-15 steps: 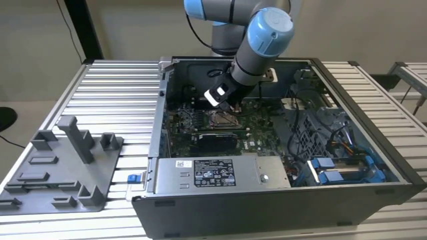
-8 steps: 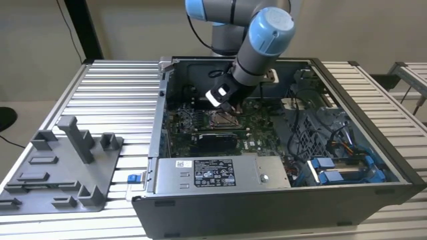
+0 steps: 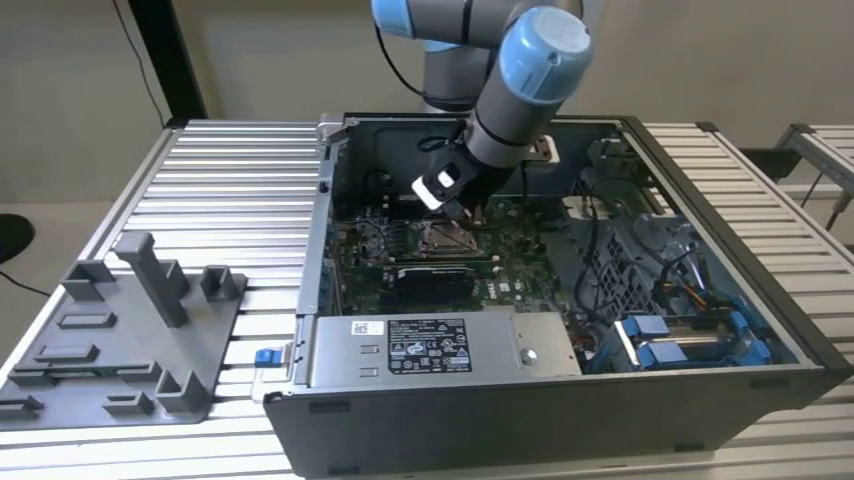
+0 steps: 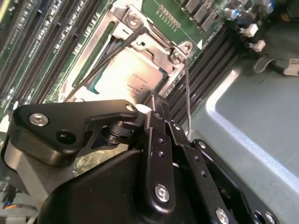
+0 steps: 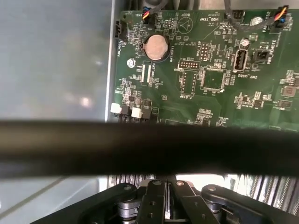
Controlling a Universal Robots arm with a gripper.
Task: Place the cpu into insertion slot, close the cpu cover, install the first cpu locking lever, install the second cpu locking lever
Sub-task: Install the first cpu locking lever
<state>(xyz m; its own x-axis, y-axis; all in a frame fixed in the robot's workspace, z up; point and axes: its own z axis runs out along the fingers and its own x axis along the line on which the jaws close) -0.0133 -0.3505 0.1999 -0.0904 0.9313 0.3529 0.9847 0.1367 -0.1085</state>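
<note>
Found the gripper (image 4: 153,99) clenched, fingers pressed together with nothing visible between them. Placed its tip low, at the near edge of the socket, in the second wrist view. In the exterior view, traced the arm reaching down from above into the open computer case (image 3: 561,400).

Noted a thin wire lever (image 4: 187,93) just beside the fingertips, off to one flank, not gripped. Could not tell whether touching the fingers or barely apart. Judged its long axis roughly in line with the fingers, rising off the board rather than lying flat, so apparently not yet latched.

Directly ahead of the tip, met the cpu (image 4: 133,77), silvery top up, seated flat in the insertion slot (image 3: 447,238). Found the cpu cover (image 4: 148,43) lowered around it, frame on the chip's edges, cut-out leaving the top bare. Took the first two steps as done on that evidence.

Beyond the chip, on the flank opposite the first lever, picked out a second thin dark rod (image 4: 103,63) slanting along the cover's far band. Could not tell whether hooked down or loose.

Farther off, past the socket, made out the green circuit board (image 5: 210,70) with a round coin cell (image 5: 155,46).

Judged the work to hinge on the nearer lever lying sideways from the closed fingers, not ahead of them.
</note>
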